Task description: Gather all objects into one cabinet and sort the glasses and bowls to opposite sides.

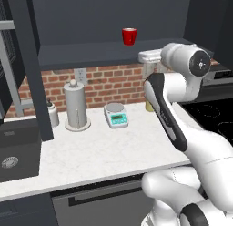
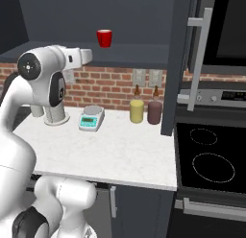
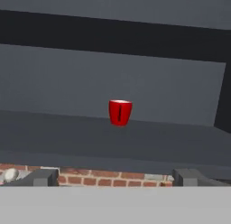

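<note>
1. The red cup (image 1: pixel 129 36) stands upright on the bottom board of the open dark slate-grey cabinet (image 1: pixel 104 54), alone there and set back from the front edge.
2. In the hand view the red cup (image 3: pixel 120 112) sits near the middle, above and beyond the two dark fingertips (image 3: pixel 43 177), which stand wide apart at the bottom.
3. The pincer (image 3: pixel 117 178) is open and grips nothing; it is short of the red cup, with clear space between them.
4. In the left base view the white hand (image 1: pixel 150 57) is level with the cabinet's front edge, below and to the right of the red cup.
5. In the right base view the hand (image 2: pixel 81 56) points toward the cabinet, lower than the red cup (image 2: pixel 104 38) and to its left.
6. The cabinet door (image 2: pixel 178 64) stands open, well to the right of the red cup, with its long light-grey bar handle (image 2: pixel 201 54) facing outward.
7. Below the red cup, on the white counter (image 1: pixel 104 152), a kitchen scale (image 1: pixel 116 115) rests near the brick wall.
8. A paper-towel holder (image 1: pixel 76 105) stands on the counter, lower and to the left of the red cup.
9. A yellow canister (image 2: pixel 137 111) and a maroon canister (image 2: pixel 154 112) stand just beside each other on the counter, below and right of the red cup.
</note>
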You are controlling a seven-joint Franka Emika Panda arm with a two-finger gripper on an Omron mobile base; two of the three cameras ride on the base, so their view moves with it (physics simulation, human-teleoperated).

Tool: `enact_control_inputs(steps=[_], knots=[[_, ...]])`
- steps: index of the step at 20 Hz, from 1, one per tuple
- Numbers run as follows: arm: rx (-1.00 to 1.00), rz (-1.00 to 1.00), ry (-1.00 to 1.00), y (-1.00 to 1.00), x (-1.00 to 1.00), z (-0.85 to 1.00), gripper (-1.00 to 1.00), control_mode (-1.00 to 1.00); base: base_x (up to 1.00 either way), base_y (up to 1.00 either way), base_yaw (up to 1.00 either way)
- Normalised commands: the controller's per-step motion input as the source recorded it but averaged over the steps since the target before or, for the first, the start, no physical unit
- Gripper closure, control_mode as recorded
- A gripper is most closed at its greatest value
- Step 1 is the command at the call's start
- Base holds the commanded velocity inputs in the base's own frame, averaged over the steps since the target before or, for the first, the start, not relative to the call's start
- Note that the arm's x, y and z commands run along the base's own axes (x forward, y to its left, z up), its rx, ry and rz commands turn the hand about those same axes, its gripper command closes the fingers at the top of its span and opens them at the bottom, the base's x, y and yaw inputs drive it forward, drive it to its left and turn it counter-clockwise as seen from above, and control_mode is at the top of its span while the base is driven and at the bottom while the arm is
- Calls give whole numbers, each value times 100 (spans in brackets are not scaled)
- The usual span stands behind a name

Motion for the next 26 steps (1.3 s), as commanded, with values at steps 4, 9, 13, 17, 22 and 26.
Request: enact_control_inputs(steps=[4, 9, 13, 17, 22, 26], knots=[[0, -4, 0, 2, 81, 0, -100, -100, 0, 0, 0], [1, -5, 2, -2, 73, 0, -100, -100, 0, 0, 0], [3, -2, 6, -16, 55, 0, -100, -100, 0, 0, 0], [3, 0, 8, -17, 48, 0, -100, -100, 0, 0, 0], [2, 0, 8, -3, 49, 0, -100, -100, 0, 0, 0], [0, 0, 3, 0, 42, 0, -100, -100, 0, 0, 0]])
